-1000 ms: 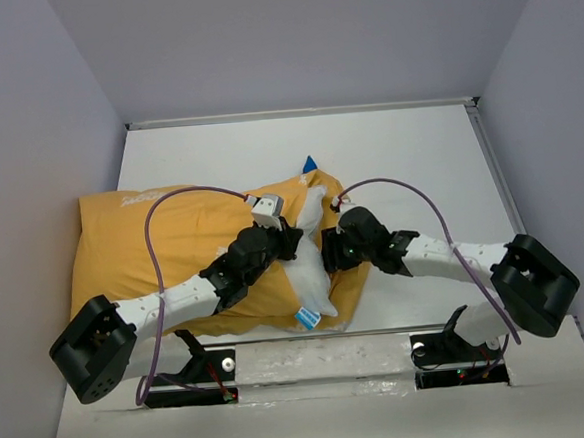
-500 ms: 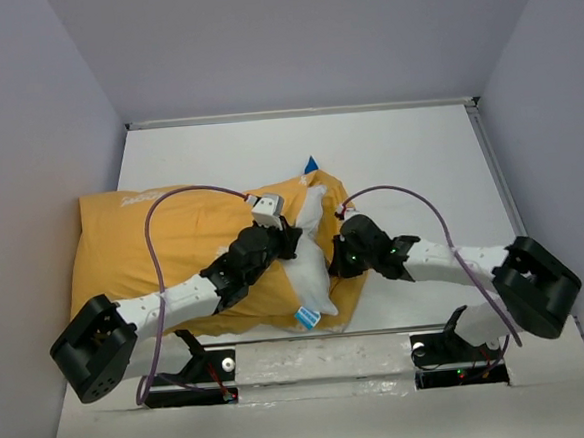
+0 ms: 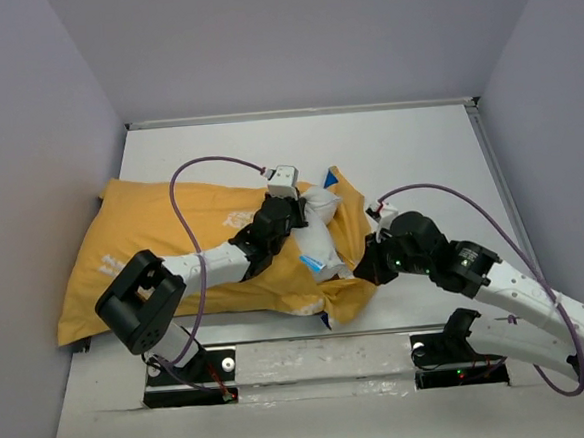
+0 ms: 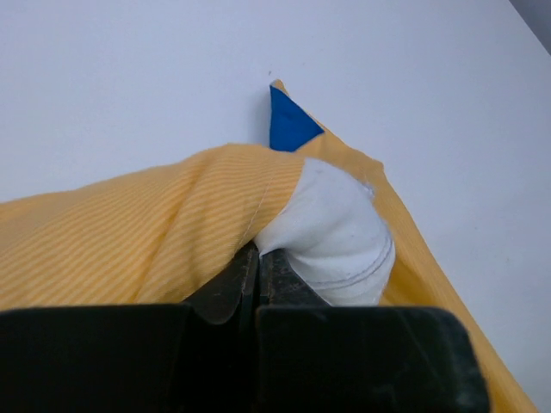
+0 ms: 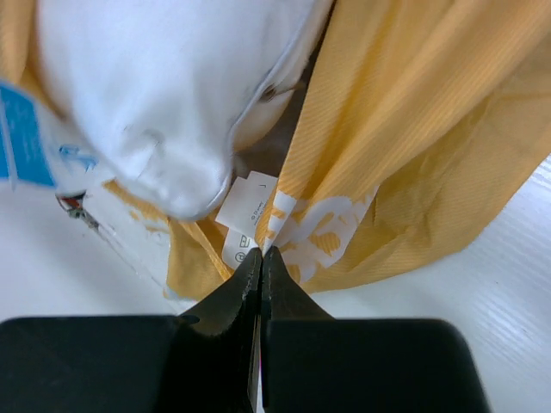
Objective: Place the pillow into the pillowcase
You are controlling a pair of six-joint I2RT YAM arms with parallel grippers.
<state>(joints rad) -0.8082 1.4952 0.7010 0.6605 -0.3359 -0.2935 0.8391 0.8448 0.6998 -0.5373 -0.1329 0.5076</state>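
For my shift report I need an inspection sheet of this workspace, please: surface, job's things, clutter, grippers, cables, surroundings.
surface: white table, no stains seen.
job's things: pillow mostly inside yellow pillowcase, its white end protruding at the opening.
clutter: nothing seen.
grippers: left gripper shut on pillowcase hem; right gripper shut at the opening's edge, grip unclear.
cables: a purple cable loops above each arm.
surroundings: plain grey walls.

A yellow pillowcase point(image 3: 163, 243) lies on the bench point(image 3: 418, 150), a white pillow point(image 3: 320, 235) poking from its right end. The left hand point(image 3: 300, 216) rests on that end, the right hand point(image 3: 365, 271) at its near edge.
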